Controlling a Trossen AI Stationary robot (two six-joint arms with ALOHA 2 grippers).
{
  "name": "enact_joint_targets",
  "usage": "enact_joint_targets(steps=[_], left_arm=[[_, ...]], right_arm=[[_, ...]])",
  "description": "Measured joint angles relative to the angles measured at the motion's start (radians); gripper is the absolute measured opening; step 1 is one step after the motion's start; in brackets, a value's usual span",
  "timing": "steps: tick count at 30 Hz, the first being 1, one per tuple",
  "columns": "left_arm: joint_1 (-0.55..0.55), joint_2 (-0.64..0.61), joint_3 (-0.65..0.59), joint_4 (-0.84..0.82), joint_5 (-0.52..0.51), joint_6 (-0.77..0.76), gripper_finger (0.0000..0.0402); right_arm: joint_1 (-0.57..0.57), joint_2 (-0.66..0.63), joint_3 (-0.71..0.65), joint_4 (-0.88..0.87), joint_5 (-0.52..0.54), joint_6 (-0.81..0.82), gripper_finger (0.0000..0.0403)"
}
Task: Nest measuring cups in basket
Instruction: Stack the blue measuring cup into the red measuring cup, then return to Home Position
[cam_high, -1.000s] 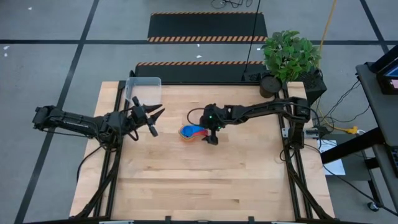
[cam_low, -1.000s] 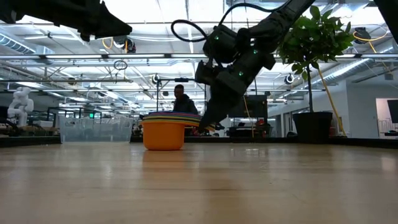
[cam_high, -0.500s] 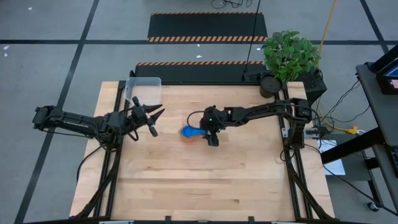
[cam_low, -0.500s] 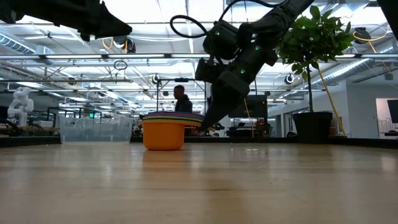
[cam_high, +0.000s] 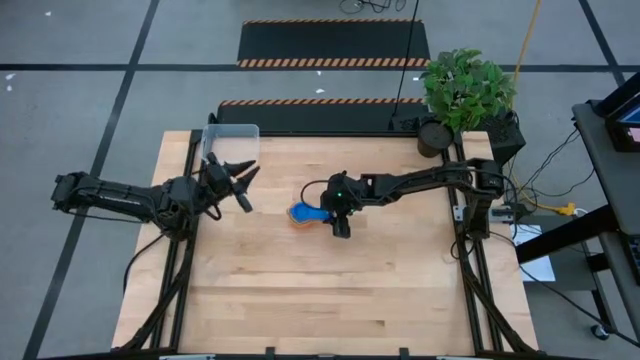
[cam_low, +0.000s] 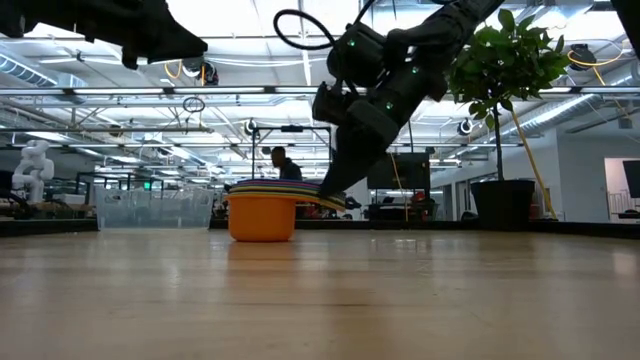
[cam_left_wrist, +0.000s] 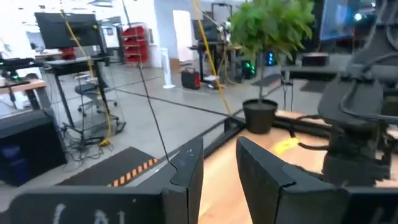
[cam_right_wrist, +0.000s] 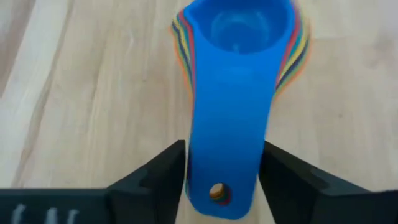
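Note:
The measuring cups (cam_high: 305, 212) stand nested in one stack on the middle of the table, the orange cup (cam_low: 263, 216) outermost with its base on the wood and a light blue cup (cam_right_wrist: 239, 28) on top. Their handles point toward the table's right. My right gripper (cam_right_wrist: 224, 155) slants down onto those handles and is part open around them. The clear basket (cam_high: 232, 140) stands at the far left corner, also seen in the low view (cam_low: 155, 208). My left gripper (cam_high: 245, 188) hovers level above the table near the basket, open, with nothing between its fingers (cam_left_wrist: 186, 168). My right gripper has the stacked handles (cam_right_wrist: 227, 134) between its two fingers, one by each long edge, near the handles' free end. The fingers slant down from the table's right side and lie along the handles. The stack stays upright with the orange cup's base on the table.
A black pot with a green plant (cam_high: 465, 90) stands at the table's far right corner. Bare wood lies across the near half of the table (cam_high: 320, 300). A person shows far behind the table in the low view.
My right gripper has partly closed its fingers around the stacked handles while keeping almost in place. The stack of cups stays on the table where it was. My left gripper has rolled slightly without leaving its spot.

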Motion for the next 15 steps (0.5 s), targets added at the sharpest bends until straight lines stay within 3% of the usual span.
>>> enact_joint_targets(steps=[8,15], left_arm=[[0.009,-0.103,0.001,-0.18,0.094,-0.03,0.0097],[0.007,-0.201,0.001,-0.323,0.25,-0.039,0.0091]], right_arm=[[-0.002,-0.093,-0.005,-0.027,0.006,-0.034,0.0252],[0.014,-0.28,-0.154,0.086,0.09,-0.094,0.026]])
